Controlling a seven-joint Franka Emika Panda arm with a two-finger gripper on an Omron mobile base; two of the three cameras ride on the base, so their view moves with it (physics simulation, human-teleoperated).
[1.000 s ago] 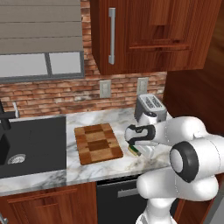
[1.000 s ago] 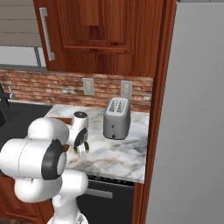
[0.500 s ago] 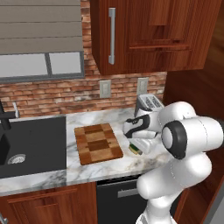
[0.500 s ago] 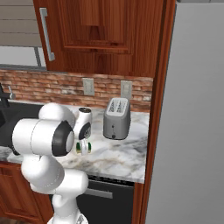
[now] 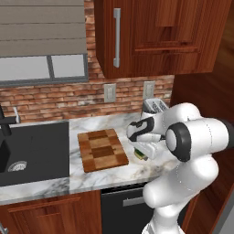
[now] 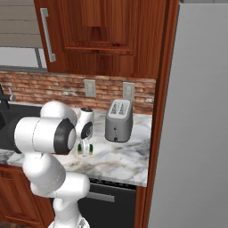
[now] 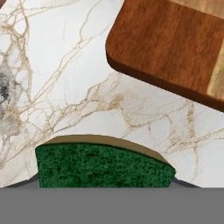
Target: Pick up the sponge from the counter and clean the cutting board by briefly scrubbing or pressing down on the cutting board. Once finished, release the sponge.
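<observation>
The sponge [image 5: 143, 155], dark green over yellow, lies on the white marble counter [image 5: 95, 127] just right of the checkered wooden cutting board [image 5: 102, 149]. My gripper [image 5: 142, 152] points down at the sponge, one finger on each side of it. Seen from the right, the gripper [image 6: 85, 149] stands low over the counter with green showing at its tips. In the hand view the sponge [image 7: 103, 166] lies close at the bottom edge, its far rim bowed, and a corner of the cutting board [image 7: 175, 48] lies beyond it. The fingertips are hidden, so the grip is unclear.
A silver toaster [image 5: 154, 106] stands against the brick wall behind my hand, also toaster [image 6: 118, 120]. The black sink [image 5: 32, 151] lies left of the board. A grey fridge [image 6: 196, 111] and a wooden panel close off the counter's right end.
The arm's elbow and upper links have swung round and risen. The hand has stayed over the sponge, which lies in the same spot beside the board.
</observation>
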